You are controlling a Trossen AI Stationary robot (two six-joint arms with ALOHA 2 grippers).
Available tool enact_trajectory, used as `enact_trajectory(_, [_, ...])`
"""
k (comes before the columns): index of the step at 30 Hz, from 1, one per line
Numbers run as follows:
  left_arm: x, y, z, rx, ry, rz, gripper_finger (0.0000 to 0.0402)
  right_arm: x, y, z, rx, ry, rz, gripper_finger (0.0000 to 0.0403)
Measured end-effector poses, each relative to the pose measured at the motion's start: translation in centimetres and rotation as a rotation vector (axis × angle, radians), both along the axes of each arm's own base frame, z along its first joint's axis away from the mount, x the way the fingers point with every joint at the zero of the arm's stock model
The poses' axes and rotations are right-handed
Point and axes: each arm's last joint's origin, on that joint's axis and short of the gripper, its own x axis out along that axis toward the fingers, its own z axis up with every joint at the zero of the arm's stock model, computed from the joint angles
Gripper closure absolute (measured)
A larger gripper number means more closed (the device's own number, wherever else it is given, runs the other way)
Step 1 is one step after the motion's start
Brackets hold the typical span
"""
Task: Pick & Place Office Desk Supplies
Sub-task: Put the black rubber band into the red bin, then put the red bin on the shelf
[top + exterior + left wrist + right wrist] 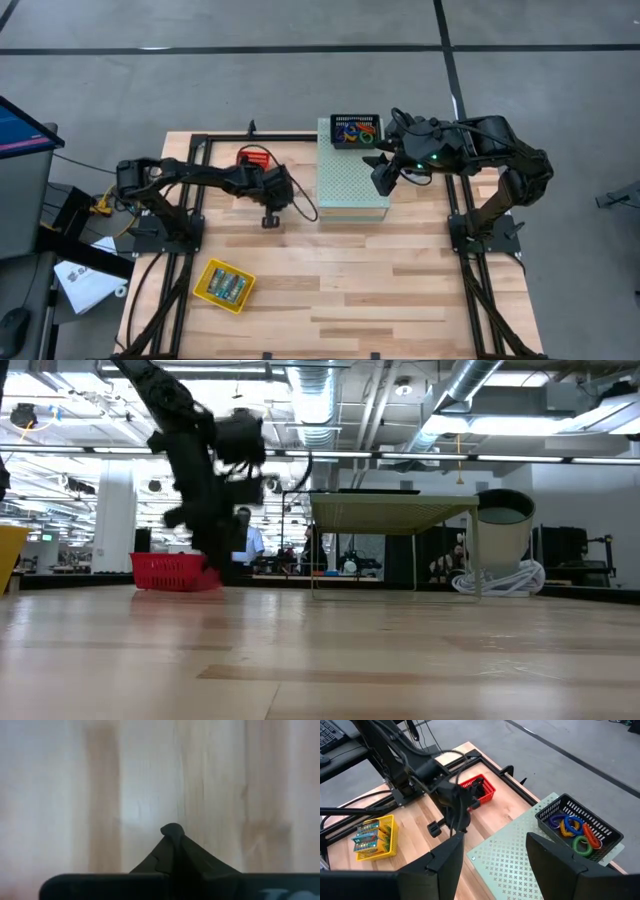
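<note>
High view, my left end effector (270,219) pressed together on bare table (330,290) beside red basket (254,158), right end effector (383,178) spread above pale green perforated box (352,180), coloured elastic loops (357,131) in black basket (356,130), packets in yellow tray (224,285).

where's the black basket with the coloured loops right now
In the high view, the black mesh basket of coloured elastic loops sits on the far edge of the pale green perforated box, just left of the open right gripper.

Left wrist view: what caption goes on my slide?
The left claw pinched shut above the bare wooden table.
</note>
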Motion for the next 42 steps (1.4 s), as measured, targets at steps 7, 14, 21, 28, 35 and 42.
enact_trajectory(7, [-0.7, 0.4, 7.7, -0.011, -0.230, 0.267, 0.0400, 0.0, 0.0, 0.0, -0.001, 0.001, 0.001, 0.0193])
enact_trajectory(14, [-5.3, 2.5, 10.8, 0.025, -0.190, 0.618, 0.0400, 0.0, 0.0, 0.0, -0.014, 0.003, 0.012, 0.0193])
enact_trajectory(21, [-6.6, 5.4, 9.2, -0.066, -0.105, 0.815, 0.0401, 0.1, -0.1, 0.1, -0.024, 0.002, 0.013, 0.0193])
enact_trajectory(28, [-6.3, 6.9, 6.8, -0.137, -0.009, 0.938, 0.0374, 0.1, -0.2, 0.1, -0.022, -0.002, 0.011, 0.0193])
enact_trajectory(35, [-6.3, 6.9, 7.4, -0.114, -0.055, 0.943, 0.0284, 0.1, -0.1, 0.1, -0.014, -0.006, 0.007, 0.0193])
enact_trajectory(42, [-6.9, 6.5, 8.9, -0.079, -0.118, 0.897, 0.0203, 0.2, -0.1, 0.0, -0.009, -0.006, 0.005, 0.0193])
